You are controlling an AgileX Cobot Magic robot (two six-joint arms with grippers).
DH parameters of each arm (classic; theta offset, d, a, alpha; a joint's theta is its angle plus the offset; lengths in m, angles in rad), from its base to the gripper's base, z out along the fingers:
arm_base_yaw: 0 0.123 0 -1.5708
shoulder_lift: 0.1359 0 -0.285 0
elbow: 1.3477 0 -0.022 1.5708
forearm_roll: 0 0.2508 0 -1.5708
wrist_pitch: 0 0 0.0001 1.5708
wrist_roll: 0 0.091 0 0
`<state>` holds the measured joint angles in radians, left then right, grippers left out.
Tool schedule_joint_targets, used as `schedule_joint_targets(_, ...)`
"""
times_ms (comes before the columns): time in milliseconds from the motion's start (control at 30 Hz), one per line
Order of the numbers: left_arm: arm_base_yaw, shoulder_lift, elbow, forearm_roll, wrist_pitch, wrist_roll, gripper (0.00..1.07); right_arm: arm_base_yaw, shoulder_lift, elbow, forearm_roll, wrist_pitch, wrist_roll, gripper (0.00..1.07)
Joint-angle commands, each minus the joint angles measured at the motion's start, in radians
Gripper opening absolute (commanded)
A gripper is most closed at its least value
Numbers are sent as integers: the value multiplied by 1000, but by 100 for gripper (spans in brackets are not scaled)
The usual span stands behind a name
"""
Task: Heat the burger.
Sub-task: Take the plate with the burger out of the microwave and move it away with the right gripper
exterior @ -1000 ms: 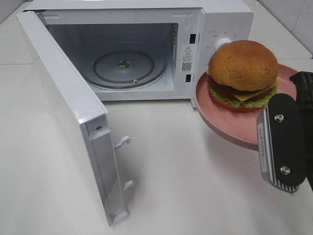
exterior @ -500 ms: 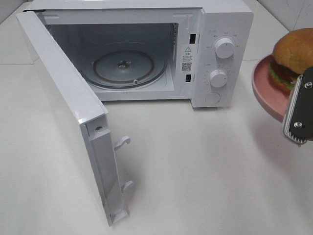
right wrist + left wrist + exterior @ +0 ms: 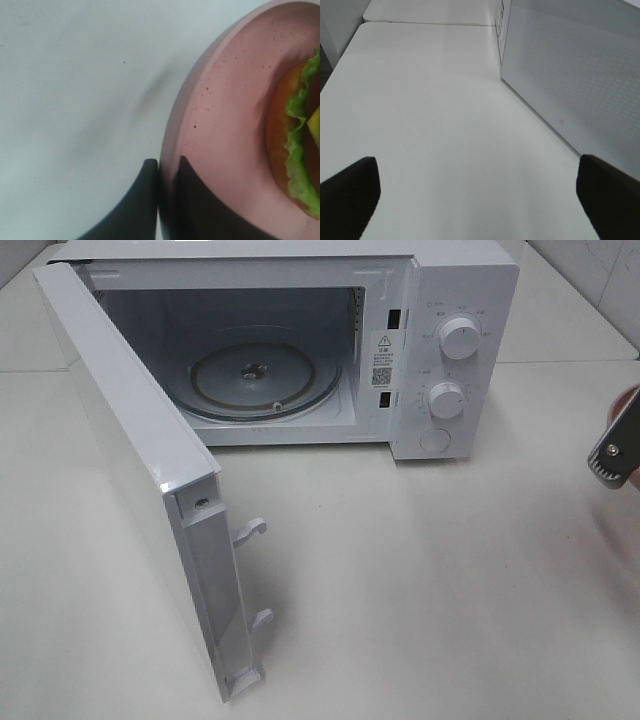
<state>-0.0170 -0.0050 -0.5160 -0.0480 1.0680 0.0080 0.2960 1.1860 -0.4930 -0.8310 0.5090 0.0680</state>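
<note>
The burger (image 3: 295,145) shows only in the right wrist view, as an orange bun edge with green lettuce, lying on the pinkish plate (image 3: 235,115). My right gripper (image 3: 167,177) is shut on the plate's rim, one finger on each side. In the exterior view only this gripper's tip (image 3: 610,462) shows at the far right edge, well right of the microwave (image 3: 440,300); the burger is out of that view. My left gripper (image 3: 480,200) is open, its fingers far apart over bare table beside the microwave door's outer face (image 3: 580,75).
The microwave door (image 3: 130,450) stands swung open toward the front left, with latch hooks on its edge. The glass turntable (image 3: 255,375) lies bare inside the cavity. Two white knobs (image 3: 459,338) sit on the right-hand panel. White table (image 3: 420,580) lies in front.
My right gripper has carried the plate with the burger to the right, from in front of the microwave's control panel to almost out of the exterior view.
</note>
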Motion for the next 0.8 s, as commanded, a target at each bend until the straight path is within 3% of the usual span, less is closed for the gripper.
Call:
schedule_joint_targets(33,1,-4,-2,-3,4,-8,101,-51,24,-11,-97,-23,97,3)
schedule_joint_targets(367,1,-4,-2,-3,4,-8,101,-190,100,-11,-212,-55,327,4)
schedule_joint_targets(800,1,-4,-2,-3,4,-8,101,-209,310,-11,-421,-31,755,5)
